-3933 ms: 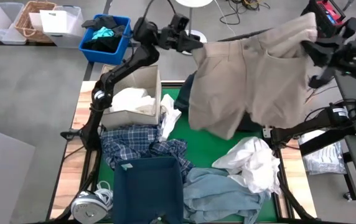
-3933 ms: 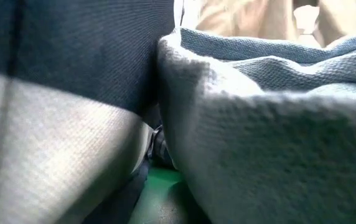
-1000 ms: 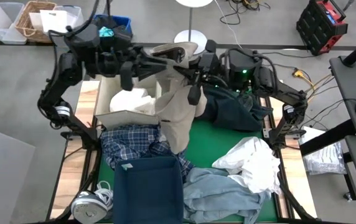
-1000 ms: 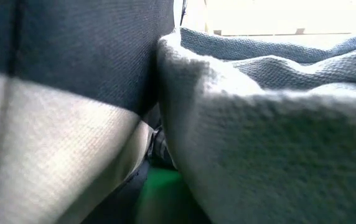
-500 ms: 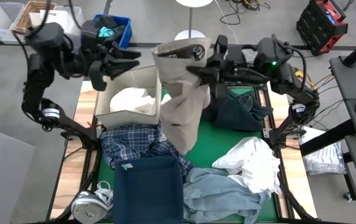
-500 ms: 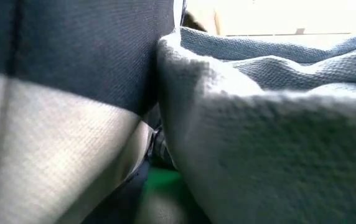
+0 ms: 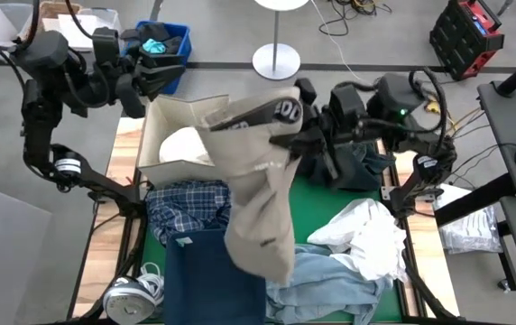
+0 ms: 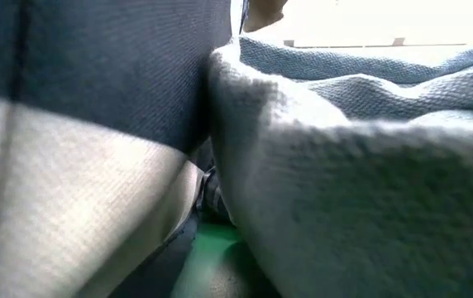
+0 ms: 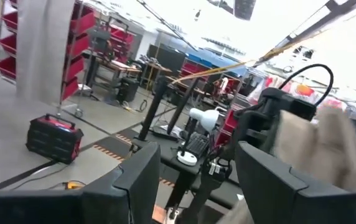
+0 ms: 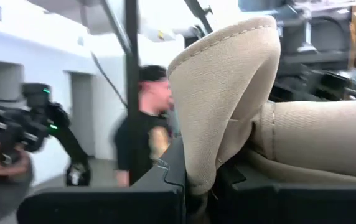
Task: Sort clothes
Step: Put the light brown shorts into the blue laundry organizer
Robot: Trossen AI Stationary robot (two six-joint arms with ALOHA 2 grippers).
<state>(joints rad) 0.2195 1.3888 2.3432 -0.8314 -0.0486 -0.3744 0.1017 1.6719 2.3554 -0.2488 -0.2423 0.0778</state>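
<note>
My right gripper (image 7: 281, 122) is shut on tan trousers (image 7: 258, 199) and holds them above the table's middle. The trousers hang down over a blue-white plaid shirt (image 7: 181, 203) and a navy fabric bin (image 7: 213, 275). My left gripper (image 7: 170, 77) stands open and holds nothing, high over the far left corner; its wrist view shows the trousers (image 9: 327, 149) farther off. A white shirt (image 7: 186, 144) lies in a cardboard box (image 7: 163, 167). Another white shirt (image 7: 362, 236), light blue denim (image 7: 317, 282) and a dark navy piece (image 7: 359, 167) lie on the green mat. My right gripper pinches a fold at the trousers' waist end (image 10: 218, 155) between its two fingers (image 10: 165, 180), several layers thick. The fingers come about level from the table's right. The cloth bulges up over the fingers, and the rest hangs slack below them, its lower end (image 7: 262, 257) over the navy bin.
A blue crate (image 7: 154, 45) with a black and teal bundle stands on the floor beyond the far left corner. The navy bin (image 8: 96, 66) and the denim (image 8: 352, 165) fill the low view. A person (image 10: 144, 124) shows in the room behind.
My left gripper has drawn back from the trousers toward the table's far left corner and now stands clear of them. The trousers now hang from my right gripper alone, and their lower end has swung toward the near edge, over the navy bin.
</note>
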